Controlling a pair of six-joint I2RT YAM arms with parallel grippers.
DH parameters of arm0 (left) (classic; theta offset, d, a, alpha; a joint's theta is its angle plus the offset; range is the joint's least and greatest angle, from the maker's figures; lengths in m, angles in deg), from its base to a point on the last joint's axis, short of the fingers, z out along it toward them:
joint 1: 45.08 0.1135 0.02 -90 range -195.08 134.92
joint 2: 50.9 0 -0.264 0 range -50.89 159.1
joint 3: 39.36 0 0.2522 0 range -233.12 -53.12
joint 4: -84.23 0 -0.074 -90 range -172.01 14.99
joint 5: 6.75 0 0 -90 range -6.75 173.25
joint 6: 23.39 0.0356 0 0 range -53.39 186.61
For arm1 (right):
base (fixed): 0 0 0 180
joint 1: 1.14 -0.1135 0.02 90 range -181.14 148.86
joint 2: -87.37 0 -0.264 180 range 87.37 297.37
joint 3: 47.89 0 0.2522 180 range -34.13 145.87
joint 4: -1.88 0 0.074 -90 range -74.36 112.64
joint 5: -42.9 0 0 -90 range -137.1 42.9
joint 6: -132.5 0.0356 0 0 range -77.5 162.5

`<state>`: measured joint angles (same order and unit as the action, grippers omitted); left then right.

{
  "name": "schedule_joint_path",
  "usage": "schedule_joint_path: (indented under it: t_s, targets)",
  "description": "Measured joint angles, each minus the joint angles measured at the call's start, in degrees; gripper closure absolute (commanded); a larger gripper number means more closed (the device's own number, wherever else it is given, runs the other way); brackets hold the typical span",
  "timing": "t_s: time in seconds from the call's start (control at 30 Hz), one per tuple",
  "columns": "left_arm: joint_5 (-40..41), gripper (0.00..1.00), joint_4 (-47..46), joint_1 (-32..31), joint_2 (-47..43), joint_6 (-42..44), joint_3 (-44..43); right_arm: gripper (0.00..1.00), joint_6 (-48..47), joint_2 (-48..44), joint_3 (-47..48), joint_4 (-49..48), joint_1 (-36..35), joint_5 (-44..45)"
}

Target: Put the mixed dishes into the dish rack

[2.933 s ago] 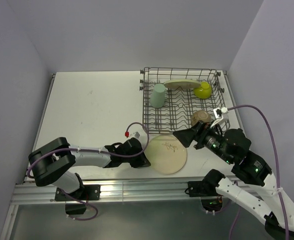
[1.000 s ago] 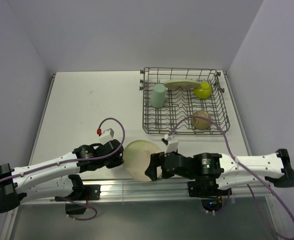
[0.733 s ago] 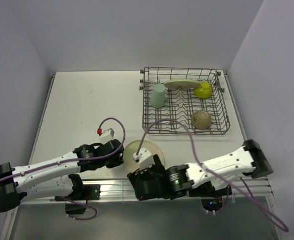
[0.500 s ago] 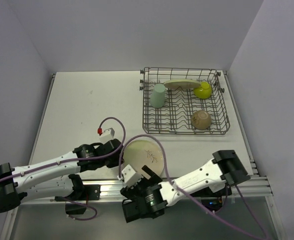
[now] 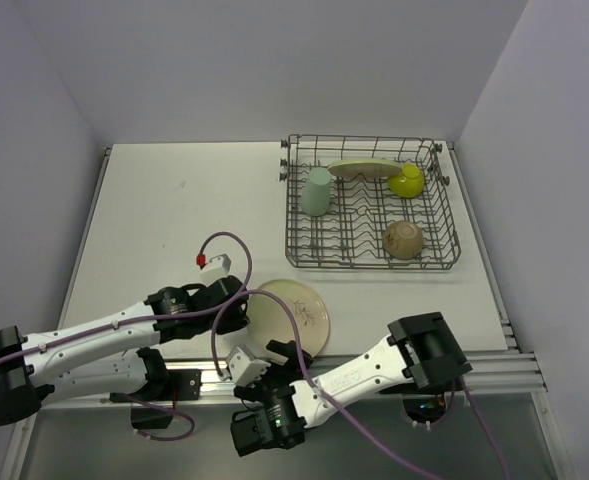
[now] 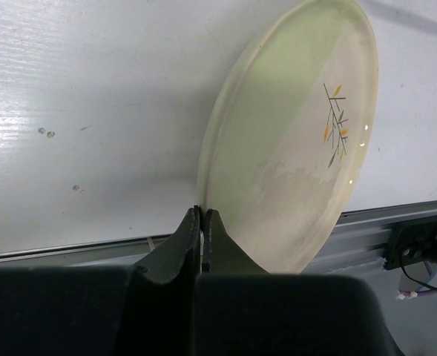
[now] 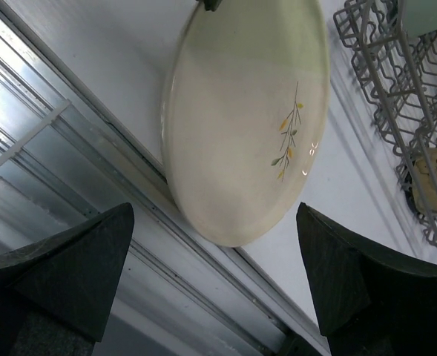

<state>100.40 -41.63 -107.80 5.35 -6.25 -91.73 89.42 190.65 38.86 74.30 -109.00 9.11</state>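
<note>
A cream plate [image 5: 292, 318] with a leaf sprig is held tilted, face up, at the table's front. My left gripper [image 6: 202, 212] is shut on the rim of this plate [image 6: 292, 148]. My right gripper [image 5: 282, 352] hangs above the front edge with its jaws wide open. It faces the plate [image 7: 240, 111] from the front without touching it. The dish rack [image 5: 372, 255] at the back right holds a second plate [image 5: 364, 168] on edge, a mint cup [image 5: 317, 190], a lime bowl [image 5: 406, 180] and a small tan-brown cup [image 5: 402, 238].
An aluminium rail [image 5: 374, 365] runs along the table's front edge under the plate. A purple cable with a red-tipped plug [image 5: 202, 262] loops above the left arm. The dish rack [image 7: 374, 67] lies past the plate. Walls close in on both sides.
The left gripper has taken the plate off the table and holds it by the rim. The right arm has swung from the rack side leftward and down over the front rail.
</note>
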Motion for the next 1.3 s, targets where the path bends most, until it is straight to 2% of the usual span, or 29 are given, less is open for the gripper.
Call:
schedule_joint_path:
  t_s: [0.3,0.63,0.83,0.93,1.03,1.07,1.1,1.13,1.17,1.2,1.3]
  targets:
    - [-0.8,1.00,0.0,0.0,0.0,0.2,-0.1,0.04,-1.6,3.6,0.1,-3.6,0.3,0.8]
    - [-1.5,1.00,0.0,0.0,-0.9,0.2,-0.1,0.08,0.9,8.5,0.2,-4.5,2.9,4.5]
    - [-2.3,1.00,0.0,0.1,-1.7,0.2,-0.1,0.11,3.1,11.1,0.7,-3.7,4.8,7.1]
    - [-2.5,1.00,-0.1,0.2,-2.0,0.2,-0.1,0.17,4.3,11.9,1.3,-2.5,5.2,8.8]
    - [-2.6,1.00,-0.2,0.2,-2.3,0.2,-0.1,0.34,6.7,13.3,2.7,-0.1,5.5,10.8]
    - [-2.7,1.00,-0.2,0.2,-2.3,0.2,-0.1,0.53,7.9,13.8,3.1,0.9,5.6,11.5]
    - [-2.8,1.00,-0.2,0.2,-2.4,0.2,-0.1,0.62,9.0,14.3,3.4,1.9,5.6,12.1]
    - [-2.8,1.00,-0.9,0.2,-2.5,0.0,-0.1,0.83,10.6,14.8,3.7,2.4,5.6,12.3]
    - [-2.7,1.00,-1.3,0.2,-2.6,-0.2,-0.1,0.93,11.2,15.2,3.9,3.1,5.6,12.8]
    - [-2.7,1.00,-2.6,0.2,-2.8,-0.4,-0.2,1.00,10.7,15.7,4.2,5.6,5.5,13.6]
    - [-2.8,1.00,-5.3,0.2,-3.4,-0.2,-1.1,1.00,14.1,16.3,4.5,11.1,5.4,16.0]
